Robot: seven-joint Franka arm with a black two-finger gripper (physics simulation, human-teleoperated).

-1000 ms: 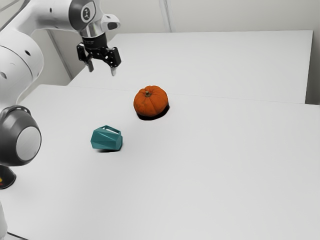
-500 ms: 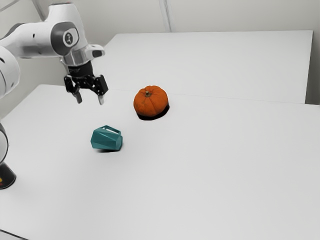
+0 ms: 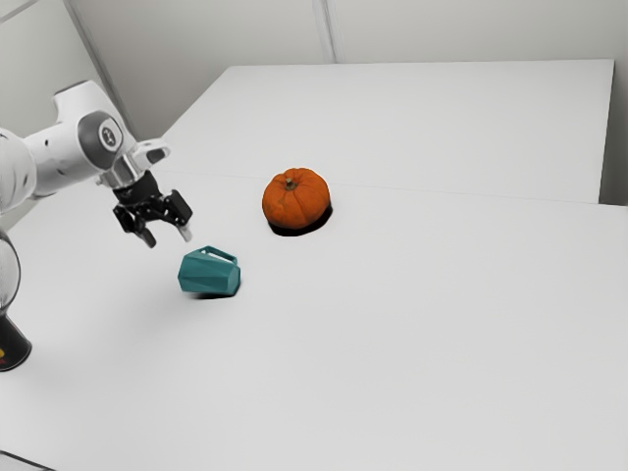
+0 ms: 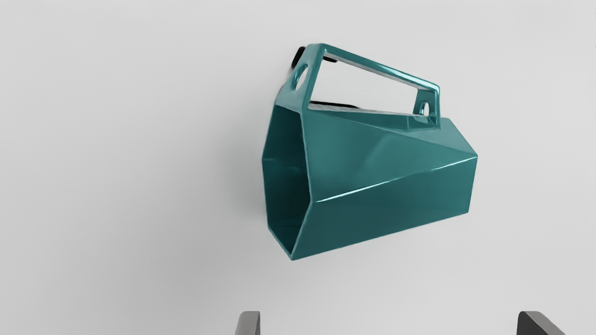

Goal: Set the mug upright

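My gripper (image 3: 169,238) hangs in the exterior view just above and to the exterior view's left of the teal mug (image 3: 209,274), tilted, its fingers apart with nothing between them. The faceted mug lies on its side on the table, its handle toward the orange pumpkin's side. In the wrist view the mug (image 4: 382,167) shows its dark open mouth at one end and its closed base at the other. Both fingertips of the gripper (image 4: 389,323) stand wide apart there, short of the mug.
An orange pumpkin (image 3: 296,199) rests on the white table (image 3: 412,334), beyond the mug and toward the exterior view's right. A dark rounded object (image 3: 12,345) stands at the exterior view's left edge. Behind, a second white surface (image 3: 422,128) adjoins the table.
My gripper has come down and closer to the mug, moving toward the exterior view's left and tilting on the way. Mug and pumpkin have stayed where they were.
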